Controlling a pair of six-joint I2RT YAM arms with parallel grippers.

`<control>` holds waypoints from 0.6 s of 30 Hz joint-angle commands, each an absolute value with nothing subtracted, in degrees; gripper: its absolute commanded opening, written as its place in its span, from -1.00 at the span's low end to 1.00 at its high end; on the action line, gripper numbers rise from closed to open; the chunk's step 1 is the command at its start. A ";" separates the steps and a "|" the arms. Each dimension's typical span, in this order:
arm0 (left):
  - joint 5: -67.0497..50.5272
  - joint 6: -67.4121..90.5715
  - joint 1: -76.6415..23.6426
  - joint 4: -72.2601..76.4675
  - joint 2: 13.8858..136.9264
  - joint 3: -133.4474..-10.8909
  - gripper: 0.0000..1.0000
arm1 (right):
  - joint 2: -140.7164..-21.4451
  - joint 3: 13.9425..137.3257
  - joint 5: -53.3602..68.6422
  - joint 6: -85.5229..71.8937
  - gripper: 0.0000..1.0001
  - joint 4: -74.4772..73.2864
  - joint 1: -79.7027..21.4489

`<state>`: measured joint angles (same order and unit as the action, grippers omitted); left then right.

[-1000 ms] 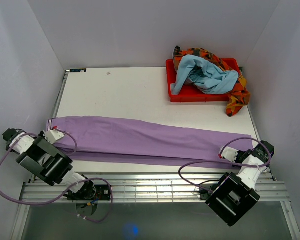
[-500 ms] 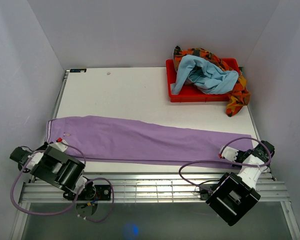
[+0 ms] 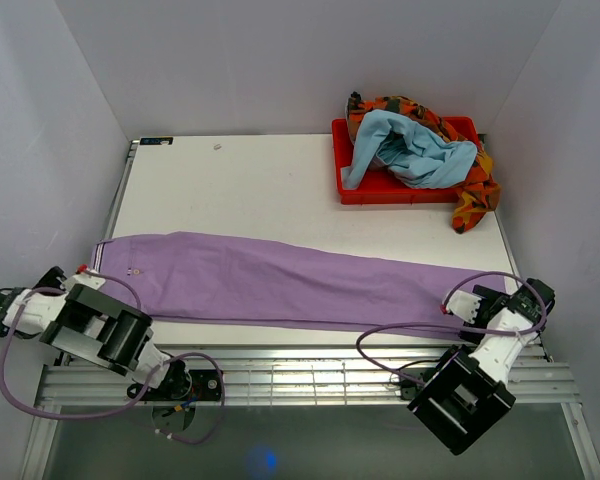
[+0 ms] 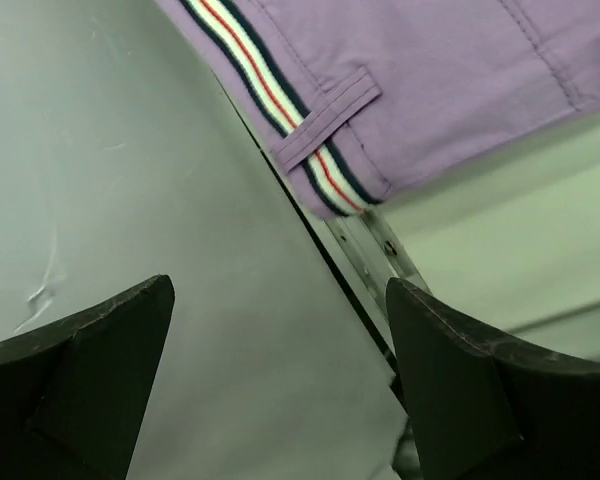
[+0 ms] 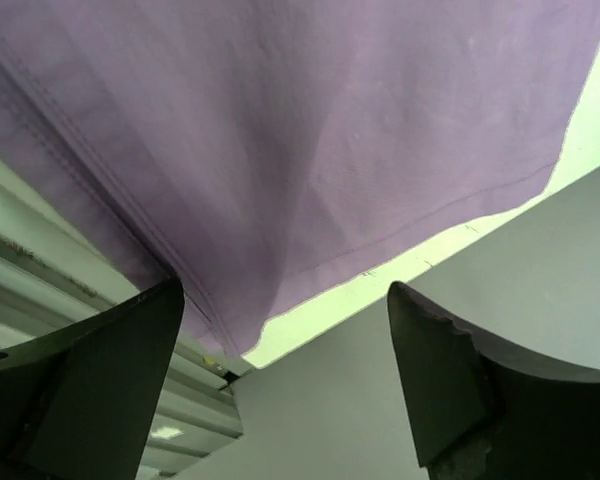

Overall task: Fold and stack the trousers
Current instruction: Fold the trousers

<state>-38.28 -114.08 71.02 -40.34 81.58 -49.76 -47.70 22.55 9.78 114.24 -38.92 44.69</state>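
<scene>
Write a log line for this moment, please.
long lilac cloth trousers: stretched lengthwise across white table | left gripper: open, empty | right gripper: open, empty

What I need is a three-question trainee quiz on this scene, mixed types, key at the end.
1. True or false: the trousers lie stretched out full length along the near side of the table.
2. The red tray holds: A) crumpled clothes; B) tools; C) nothing.
3. Fill in: the left claw and the right claw are both ____, gripping nothing.
Key: 1 true; 2 A; 3 open.
</scene>
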 commanded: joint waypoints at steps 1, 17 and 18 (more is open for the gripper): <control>-41.92 -129.56 73.03 -60.94 81.65 -58.86 0.96 | -48.95 30.03 12.83 132.54 0.81 -47.27 45.26; -52.29 -85.40 41.70 -76.91 70.51 -63.14 0.83 | -67.05 58.00 25.66 101.90 0.55 -68.73 35.54; -53.16 -80.99 33.31 -73.77 68.49 -61.37 0.72 | -68.97 58.53 26.27 98.65 0.41 -68.90 34.12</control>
